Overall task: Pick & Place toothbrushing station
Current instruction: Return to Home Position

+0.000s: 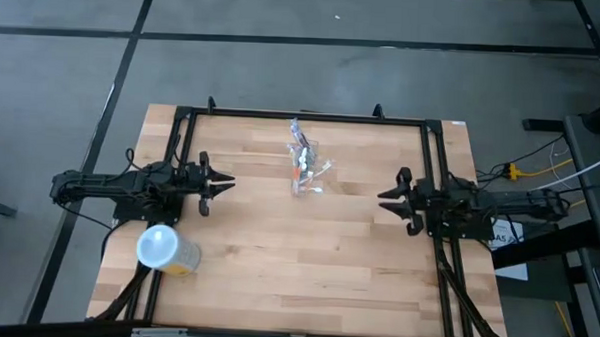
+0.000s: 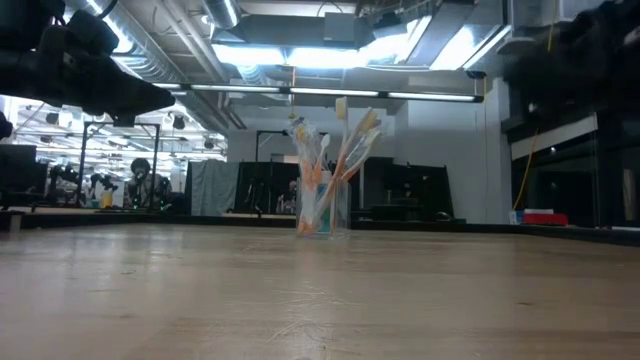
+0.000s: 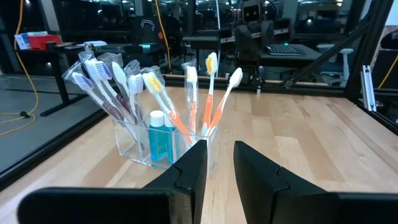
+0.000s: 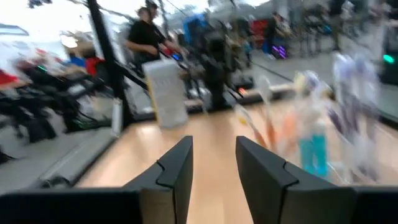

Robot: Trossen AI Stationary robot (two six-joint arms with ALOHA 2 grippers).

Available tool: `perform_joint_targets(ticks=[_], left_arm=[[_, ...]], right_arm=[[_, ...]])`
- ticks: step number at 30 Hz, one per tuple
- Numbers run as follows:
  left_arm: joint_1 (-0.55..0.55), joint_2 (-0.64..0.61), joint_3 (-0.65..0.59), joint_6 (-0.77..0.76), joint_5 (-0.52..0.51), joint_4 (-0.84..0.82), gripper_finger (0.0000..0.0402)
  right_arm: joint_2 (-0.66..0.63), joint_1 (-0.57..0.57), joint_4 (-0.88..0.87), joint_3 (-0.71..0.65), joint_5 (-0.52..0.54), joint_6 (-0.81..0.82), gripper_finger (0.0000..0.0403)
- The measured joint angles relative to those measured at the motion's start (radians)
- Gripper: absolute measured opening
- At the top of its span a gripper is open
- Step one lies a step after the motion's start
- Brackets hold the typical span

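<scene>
A: Far left?
B: Left tool point(image 1: 224, 185) above the table's point(image 1: 306, 279) left part, fingers parted a little, gripping nothing (whitish tub point(image 1: 162, 249) near it, toward the front corner).
A: Middle?
B: Toothbrushing station point(image 1: 303, 169) upright, mid-table toward the back, packed with brushes, well apart from both tools.
A: Right?
B: Right tool point(image 1: 387, 200), likewise slightly parted and empty.
A: Step?
B: Homing, seemingly; placing looks done. Next: draw both tools back, wide of the station.

The toothbrushing station point(image 3: 134, 148) is clear, its toothbrushes point(image 3: 210, 99) orange, purple and white, with a blue bottle point(image 3: 159, 140) among them. The tabletop point(image 1: 306, 269) under it is pale striped wood; the tub point(image 1: 184, 266) is whitish, its lid point(image 1: 157, 246) bluish-white.
</scene>
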Motion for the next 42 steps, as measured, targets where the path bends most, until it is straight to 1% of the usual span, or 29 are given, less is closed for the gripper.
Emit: perform_joint_targets(ticks=[2,4,6,9,16,18,21,23,42], left_arm=[[0.0,0.0,0.0,0.0,0.0,0.0,0.0075],[0.0,0.0,0.0,0.0,0.0,0.0,0.0075],[0.0,0.0,0.0,0.0,0.0,0.0,0.0075],[0.0,0.0,0.0,0.0,0.0,0.0,0.0075],[0.0,0.0,0.0,0.0,0.0,0.0,0.0075],[0.0,0.0,0.0,0.0,0.0,0.0,0.0075],[0.0,0.0,0.0,0.0,0.0,0.0,0.0075],[0.0,0.0,0.0,0.0,0.0,0.0,0.0075],[0.0,0.0,0.0,0.0,0.0,0.0,0.0075]], right_arm=[[-0.036,0.0,-0.083,0.0,0.033,0.0,0.0123],[-0.068,0.0,-0.151,0.0,0.041,0.0,0.0123],[-0.107,0.0,-0.193,0.0,0.022,-0.001,0.0123],[-0.158,0.0,-0.189,0.0,-0.039,-0.023,0.0123],[-0.156,0.0,-0.194,0.001,-0.066,-0.134,0.0123],[-0.156,0.0,-0.194,0.001,-0.041,-0.134,0.0123],[-0.156,-0.002,-0.205,0.001,0.041,-0.13,0.0123],[-0.156,-0.007,-0.198,0.001,0.065,-0.13,0.0123],[-0.15,-0.014,-0.199,0.001,0.068,-0.122,0.0123]])
